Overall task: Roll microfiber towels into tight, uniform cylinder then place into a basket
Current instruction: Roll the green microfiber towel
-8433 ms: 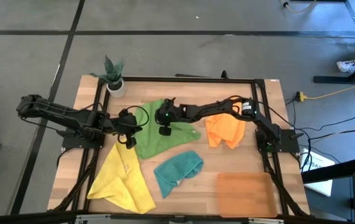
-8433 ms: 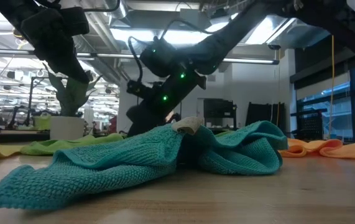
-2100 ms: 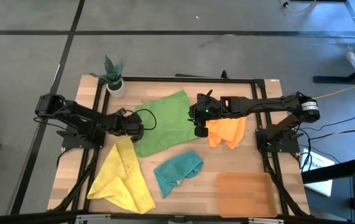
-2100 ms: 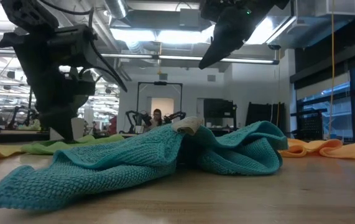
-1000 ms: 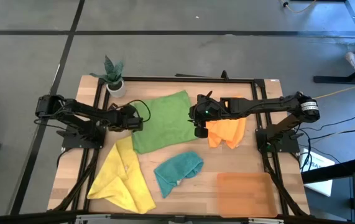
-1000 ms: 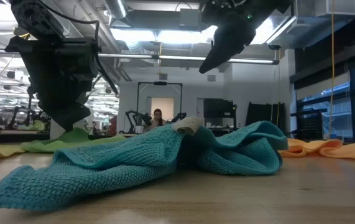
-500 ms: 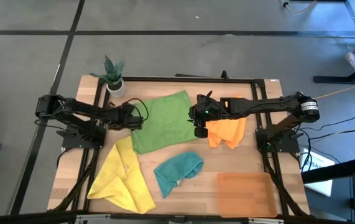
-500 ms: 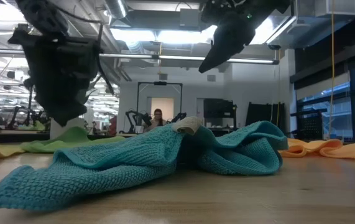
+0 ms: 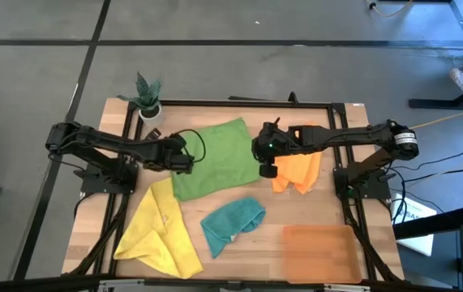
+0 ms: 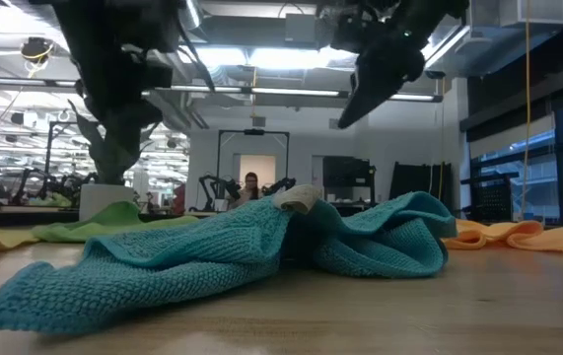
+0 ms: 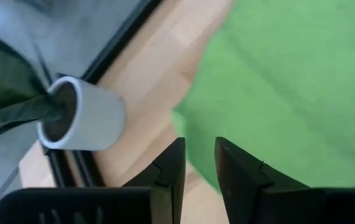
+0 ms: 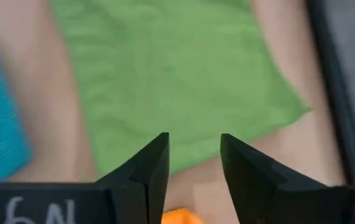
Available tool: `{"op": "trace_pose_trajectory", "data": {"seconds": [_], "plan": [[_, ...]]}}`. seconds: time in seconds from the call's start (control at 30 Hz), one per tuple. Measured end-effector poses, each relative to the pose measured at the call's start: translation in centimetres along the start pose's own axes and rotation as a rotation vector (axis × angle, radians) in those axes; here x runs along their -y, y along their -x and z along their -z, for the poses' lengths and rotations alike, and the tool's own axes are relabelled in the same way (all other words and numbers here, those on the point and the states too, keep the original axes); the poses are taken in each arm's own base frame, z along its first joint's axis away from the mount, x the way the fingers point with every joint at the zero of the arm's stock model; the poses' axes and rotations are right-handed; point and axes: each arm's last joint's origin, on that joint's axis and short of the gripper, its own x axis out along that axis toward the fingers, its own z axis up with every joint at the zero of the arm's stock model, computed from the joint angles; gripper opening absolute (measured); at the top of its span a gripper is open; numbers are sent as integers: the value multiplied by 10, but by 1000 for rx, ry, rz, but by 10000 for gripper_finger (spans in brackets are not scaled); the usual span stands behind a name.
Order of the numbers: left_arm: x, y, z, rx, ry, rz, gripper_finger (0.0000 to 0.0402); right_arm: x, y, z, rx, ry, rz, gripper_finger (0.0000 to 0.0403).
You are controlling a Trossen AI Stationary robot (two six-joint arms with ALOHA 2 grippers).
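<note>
Both grippers poised over the spread green towel, jaws parted, nothing held.

The table (image 9: 239,268) carries the basket (image 9: 322,253) at its near right corner, well apart from the green towel (image 9: 219,158), which lies nearly flat at centre with yellow (image 9: 160,229), teal (image 9: 233,222) and orange (image 9: 296,170) towels crumpled around it. The left gripper (image 11: 197,163) hovers at the green towel's left edge, the right gripper (image 12: 193,163) at its right edge beside the orange towel. Likely risks: a pinch catching only one edge would skew the roll; the right gripper may snag the orange towel. A plant pot (image 9: 151,112) stands just beyond.
</note>
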Motion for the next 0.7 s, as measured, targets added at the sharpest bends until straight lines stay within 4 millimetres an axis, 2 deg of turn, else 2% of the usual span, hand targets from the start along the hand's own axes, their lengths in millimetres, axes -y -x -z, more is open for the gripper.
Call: {"op": "trace_pose_trajectory", "data": {"seconds": [0.27, 0.57, 0.7], "plan": [[17, 17, 13, -45, -63, 176, 79, -12, -19, 20, 33, 22, -214, 145], [40, 23, 27, 3, -57, 362, 79, -17, -37, 41, 44, 19, -218, 145], [50, 24, 41, 7, -156, 461, 79, -19, -41, 49, 24, 23, -222, 145]]}}
